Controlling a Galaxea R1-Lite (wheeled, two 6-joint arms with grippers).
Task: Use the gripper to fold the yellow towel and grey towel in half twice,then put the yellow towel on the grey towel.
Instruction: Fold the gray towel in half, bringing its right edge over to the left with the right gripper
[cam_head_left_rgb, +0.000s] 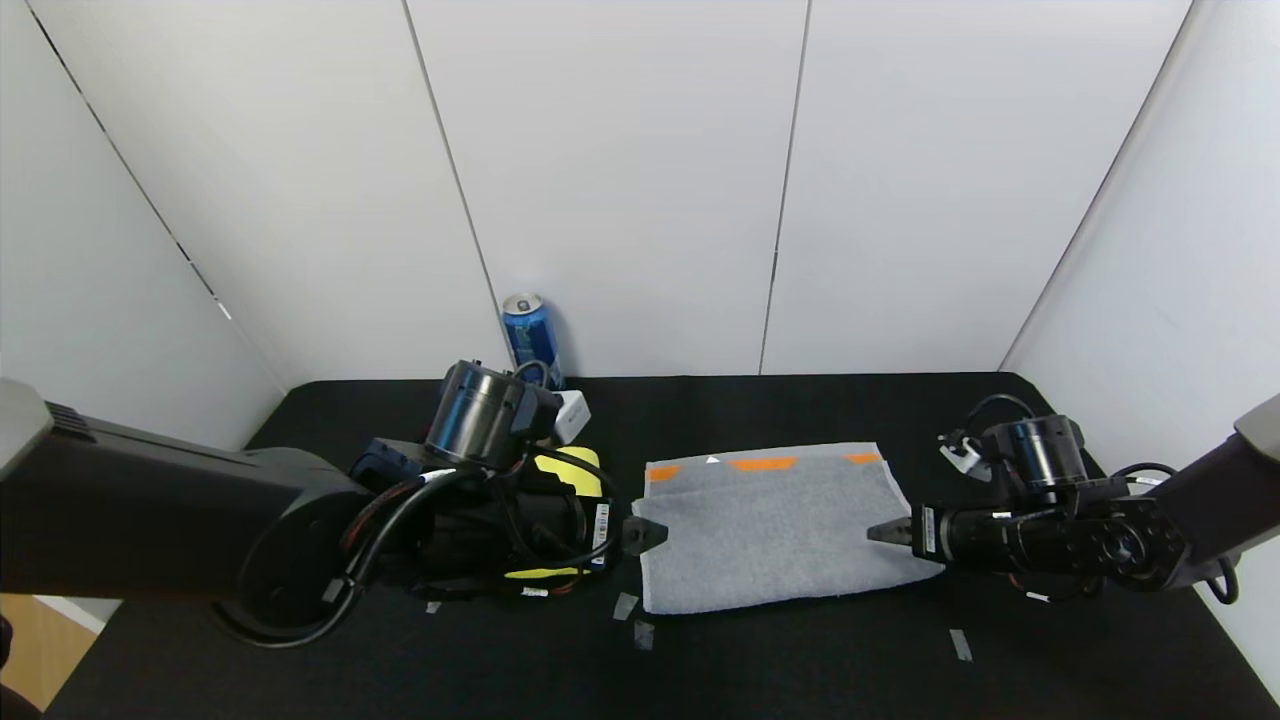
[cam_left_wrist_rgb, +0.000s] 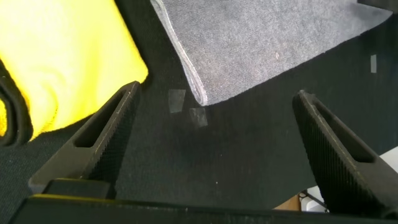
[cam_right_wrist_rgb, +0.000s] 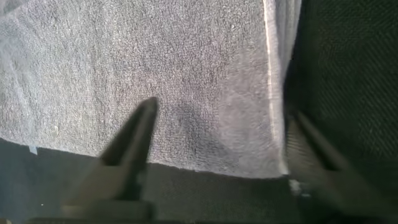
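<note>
Grey towel (cam_head_left_rgb: 785, 530) lies flat mid-tabletop (cam_head_left_rgb: 800, 660), already doubled once by the look of the layered edge; orange marks along far edge. Long axis runs L–R across the robot's front.

R hand (cam_head_left_rgb: 885, 532) at towel's right short edge, low. R wrist view: fingers (cam_right_wrist_rgb: 127, 155) spread, straddling the right hem, one over the cloth, other off it over the black tabletop. Nothing pinched yet; jaws look partway in, grip not made.

L hand (cam_head_left_rgb: 645, 535) just off towel's left short edge, near its near-left corner. L wrist view: fingers (cam_left_wrist_rgb: 102, 134) spread wide, empty, bare tabletop between them; grey corner ahead of it.

Yellow towel (cam_head_left_rgb: 570, 470) to robot's left of the grey one, mostly hidden under L arm; lies apart from the grey, not touching.

Key relation: each hand faces one short end, towel between them. R hand is the one over cloth. Judgement: 2nd fold likely goes end-to-end along long axis, R edge carried toward L. Risk: picking top layer only.

Blue can (cam_head_left_rgb: 530, 338) at back wall, out of the way.
</note>
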